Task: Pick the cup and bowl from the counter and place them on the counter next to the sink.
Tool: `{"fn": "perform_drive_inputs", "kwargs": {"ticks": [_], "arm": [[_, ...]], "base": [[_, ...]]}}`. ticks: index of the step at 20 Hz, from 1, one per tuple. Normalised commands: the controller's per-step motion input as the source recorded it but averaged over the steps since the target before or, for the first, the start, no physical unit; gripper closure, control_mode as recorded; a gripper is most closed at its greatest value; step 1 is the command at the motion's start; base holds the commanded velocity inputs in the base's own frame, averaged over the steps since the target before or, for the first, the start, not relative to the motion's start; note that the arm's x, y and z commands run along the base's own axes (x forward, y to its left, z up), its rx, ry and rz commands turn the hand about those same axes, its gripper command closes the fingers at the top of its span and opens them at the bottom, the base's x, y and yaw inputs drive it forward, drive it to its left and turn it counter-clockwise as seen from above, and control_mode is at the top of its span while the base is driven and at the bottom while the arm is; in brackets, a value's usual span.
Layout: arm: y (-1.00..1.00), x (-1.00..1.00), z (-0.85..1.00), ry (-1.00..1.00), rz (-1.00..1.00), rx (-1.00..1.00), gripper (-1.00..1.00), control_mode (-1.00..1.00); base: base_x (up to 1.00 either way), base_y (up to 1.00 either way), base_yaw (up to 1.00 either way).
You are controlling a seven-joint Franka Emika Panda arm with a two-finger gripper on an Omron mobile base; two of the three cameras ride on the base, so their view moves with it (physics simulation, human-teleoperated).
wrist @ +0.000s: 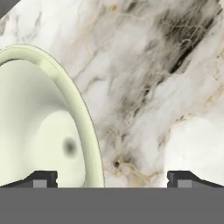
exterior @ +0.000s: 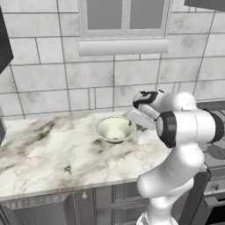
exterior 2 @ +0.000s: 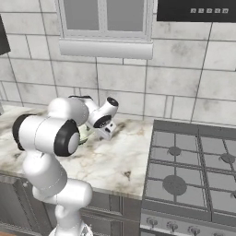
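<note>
Pale cream-green bowl [exterior: 115, 128] upright on the white marble bench [exterior: 48, 149], toward the back near the tiled wall [exterior: 52, 74], below the window sill [exterior: 124, 45]. Gripper [wrist: 112, 179] just beside the bowl's rim on the stove side, over the bench, jaws spread wide, nothing between them. In the hand view, one fingertip [wrist: 43, 179] over the bowl's inside, the other over bare marble, bowl rim [wrist: 89, 131] running between the two. Cannot tell whether any fingertip touches the bowl. In the right base view, bowl mostly hidden behind the arm, only a sliver [exterior 2: 84, 135] showing. Gas stove top [exterior 2: 193, 166] flush against the bench end, well apart from the bowl. Grey cabinets [exterior: 52, 206] under the bench.
</note>
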Motion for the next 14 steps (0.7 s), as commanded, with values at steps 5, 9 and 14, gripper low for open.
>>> {"fn": "perform_drive_inputs", "kwargs": {"ticks": [5, 9, 14], "arm": [[0.02, 0.0, -0.09, 0.0, 0.0, 0.0, -1.0, -1.0], [0.07, 0.0, -0.02, 0.0, 0.0, 0.0, -1.0, -1.0], [0.21, 0.0, -0.03, 0.0, 0.0, 0.0, -1.0, -1.0]], "base": [[0.0, 0.0, 0.0], [0.0, 0.0, 0.0], [0.0, 0.0, 0.0]]}}
